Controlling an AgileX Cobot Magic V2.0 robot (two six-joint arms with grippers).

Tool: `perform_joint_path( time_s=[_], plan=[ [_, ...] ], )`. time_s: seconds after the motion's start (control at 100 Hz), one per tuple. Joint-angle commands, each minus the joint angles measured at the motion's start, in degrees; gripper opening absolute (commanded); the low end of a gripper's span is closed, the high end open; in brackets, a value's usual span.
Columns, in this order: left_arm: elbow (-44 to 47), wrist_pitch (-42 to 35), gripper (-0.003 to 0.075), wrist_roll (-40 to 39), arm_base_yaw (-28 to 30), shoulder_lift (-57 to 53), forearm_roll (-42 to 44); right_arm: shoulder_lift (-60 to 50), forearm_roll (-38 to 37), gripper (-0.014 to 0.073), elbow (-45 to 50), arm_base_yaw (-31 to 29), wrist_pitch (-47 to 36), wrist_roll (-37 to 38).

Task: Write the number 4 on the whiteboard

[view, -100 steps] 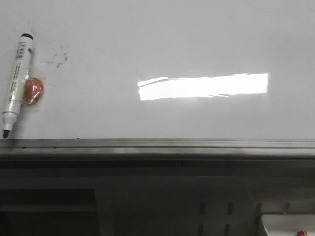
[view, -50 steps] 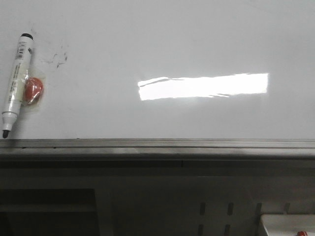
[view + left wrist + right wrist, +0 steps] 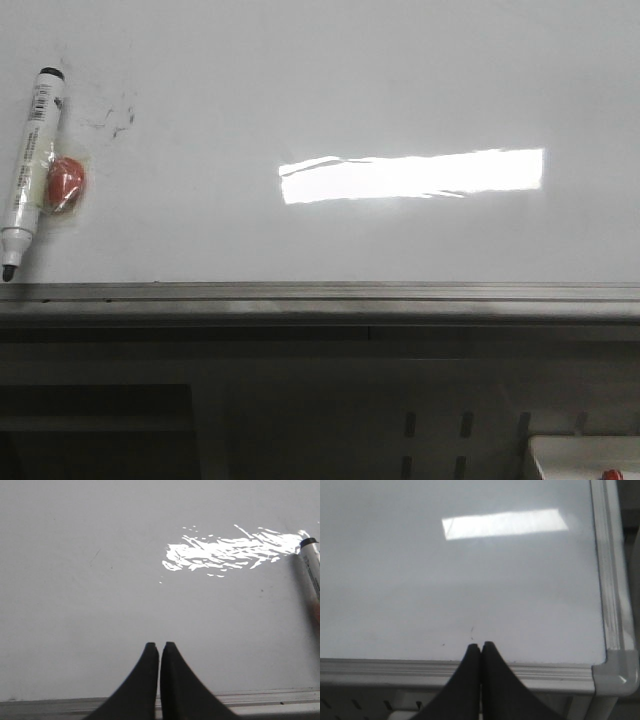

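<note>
The whiteboard (image 3: pixel 330 80) fills the front view, glossy white with a grey edge rail (image 3: pixel 320 292) and a bright rectangular reflection. No number 4 shows on it, only faint dark smudges (image 3: pixel 115 115). A white marker with a black tip (image 3: pixel 27 170) lies at the board's left near the rail; its end also shows in the left wrist view (image 3: pixel 311 567). My left gripper (image 3: pixel 159 645) is shut and empty above the board's near edge, apart from the marker. My right gripper (image 3: pixel 480 644) is shut and empty above the near rail by the board's right corner (image 3: pixel 615 665).
A small red object in clear wrapping (image 3: pixel 64 185) lies against the marker. Below the rail is a dark shelf frame with slots (image 3: pixel 440 425). A white tray corner with something red (image 3: pixel 590 462) shows at the lower right.
The marker and the red object appear a few pixels further left and up in the front view. Nothing else differs.
</note>
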Motion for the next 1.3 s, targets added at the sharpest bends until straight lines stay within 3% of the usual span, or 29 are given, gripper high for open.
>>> perform_joint_path(
  time_s=[0.0, 0.21, 0.41, 0.55, 0.64, 0.82, 1.03, 1.29],
  plan=[
    [-5.6, -2.2, -0.002, -0.4, 0.5, 6.0, 0.7, 8.0, 0.6, -0.0064, -4.7, -0.3, -4.2, -0.1],
    [-9.2, -7.1, -0.0006, -0.4, 0.5, 14.3, 1.4, 19.7, 1.0, -0.0064, -9.2, -0.3, -13.9, -0.1],
    [-9.1, -16.4, 0.0268, -0.4, 0.5, 19.3, 2.1, 25.9, 1.0, -0.0064, -9.2, -0.3, -21.1, -0.1],
    [-9.0, -24.4, 0.0285, -0.4, -0.3, 24.0, 1.6, 28.2, 1.0, -0.0064, -9.2, -0.3, -21.1, -0.1],
    [-9.0, -27.2, 0.0295, -0.4, -4.4, 25.9, 4.8, 28.1, 1.0, -0.0064, -9.2, -0.3, -21.6, -0.1],
    [-9.0, -28.7, 0.0366, -2.2, -19.3, 27.7, 5.0, 28.1, 1.0, -0.0064, -9.2, -0.3, -22.2, -0.1],
    [-9.0, -27.4, 0.038, -2.2, -33.9, 33.2, -3.9, 28.1, 1.0, -0.0064, -9.2, 2.2, -22.2, 0.1],
    [-9.0, -30.7, 0.0381, -2.2, -35.5, 44.2, -8.1, 28.1, 1.0, -0.0064, -9.2, 7.1, -22.2, 0.1]
  ],
)
